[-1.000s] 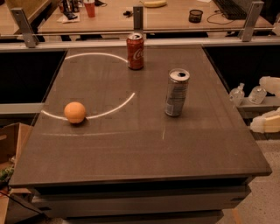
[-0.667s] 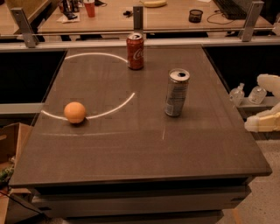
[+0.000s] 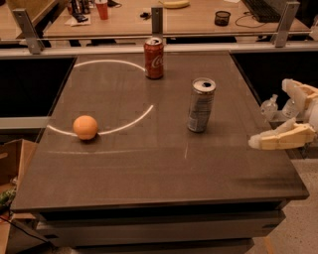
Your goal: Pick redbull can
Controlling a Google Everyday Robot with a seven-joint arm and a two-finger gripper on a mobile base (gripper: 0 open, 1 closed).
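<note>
– While hanging off the table's right edge, showing both fingers [image 3: 290,139] plainly: spread wide, gripping nothing.
– Gripper [image 3: 268,114] position, exactly?
– Hovering just past the right edge of the table [image 3: 149,168]. Lower finger pointing left toward the tabletop, upper finger further back and higher. Touching nothing.
– And the redbull can [image 3: 200,105]?
– Upright on the table, right of centre, silver top showing. Left of the gripper and apart from it, bare tabletop between. Not between the fingers.
– Anything else on the table?
– Red can [image 3: 153,58] upright near the far edge, behind and to the left of the redbull can, well apart. Orange [image 3: 85,127] on the left side, resting at a white arc [image 3: 130,121] marked on the surface. Neither touching the redbull can.
– Off the table?
– Small clear bottle [image 3: 269,106] beyond the right edge, seen in the gap between the fingers, further back. Desk [image 3: 198,20] behind the far rail, carrying a red cup [image 3: 102,9] and a black cup [image 3: 222,18]. Cardboard box [image 3: 10,158] on the floor at lower left.
</note>
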